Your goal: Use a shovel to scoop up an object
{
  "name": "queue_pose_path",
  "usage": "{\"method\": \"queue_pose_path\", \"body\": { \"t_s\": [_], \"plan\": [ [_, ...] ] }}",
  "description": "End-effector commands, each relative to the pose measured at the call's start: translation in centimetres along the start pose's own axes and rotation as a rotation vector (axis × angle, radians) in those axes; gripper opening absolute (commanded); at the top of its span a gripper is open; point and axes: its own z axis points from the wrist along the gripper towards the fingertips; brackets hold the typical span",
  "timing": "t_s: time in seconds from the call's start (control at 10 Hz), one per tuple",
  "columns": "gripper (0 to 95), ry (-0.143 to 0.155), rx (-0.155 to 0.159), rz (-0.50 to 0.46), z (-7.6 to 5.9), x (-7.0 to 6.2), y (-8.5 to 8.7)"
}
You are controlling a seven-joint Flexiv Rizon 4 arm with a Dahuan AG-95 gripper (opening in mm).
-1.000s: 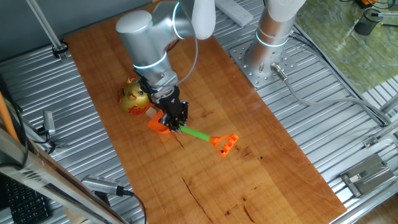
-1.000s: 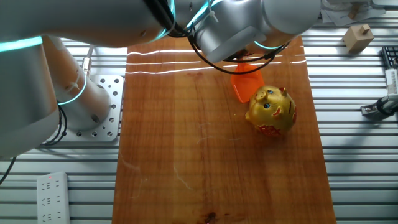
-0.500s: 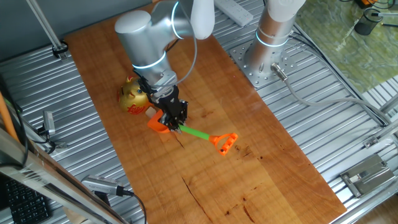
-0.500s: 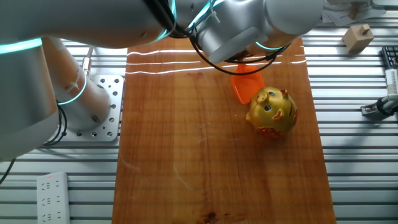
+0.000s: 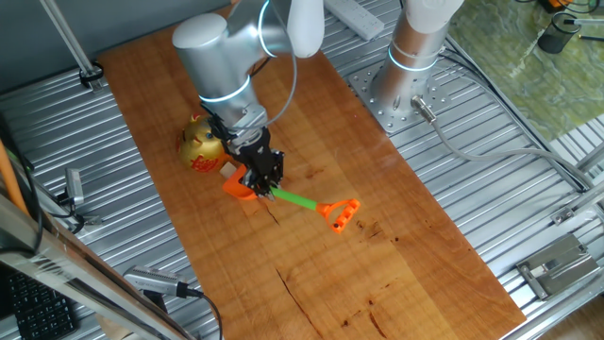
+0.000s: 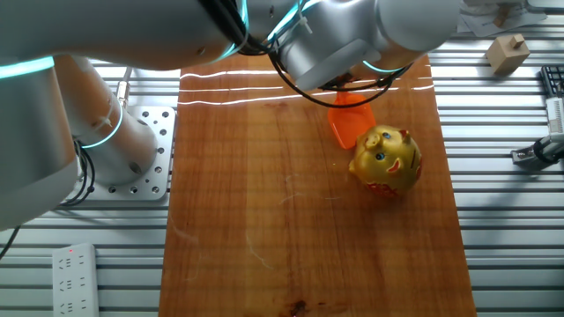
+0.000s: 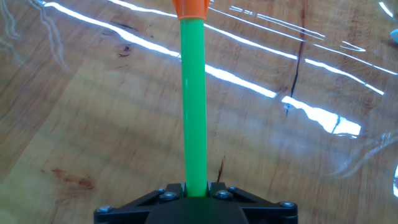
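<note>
One tool: shovel [image 5: 288, 198], light, stiff plastic, judged slippery on its thin shaft.
Gripper [image 5: 268, 185]: clamped on the green shaft beside the blade.
Blade: on the table [image 5: 406, 227], touching the pig figurine [image 6: 384, 158].
Object: the golden pig figurine.

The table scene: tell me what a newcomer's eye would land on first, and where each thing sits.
The bright toy shovel stands out most: its green shaft is clamped in the pincer near the middle of the wooden table, with the orange loop end lying toward the near edge in one fixed view. Next comes the shiny golden pig figurine, right beside the orange blade. The large silver arm looms over both.
</note>
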Motion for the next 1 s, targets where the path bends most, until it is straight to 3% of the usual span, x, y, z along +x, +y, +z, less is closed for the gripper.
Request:
{"method": "queue_pose_path", "body": {
  "t_s": [0.1,1.0],
  "plan": [
    [0.0,0.001,-0.001,-0.004,0.07,0.11,0.0],
    [0.0,0.005,-0.007,-0.014,-0.13,0.8,0.36]
  ]
}}
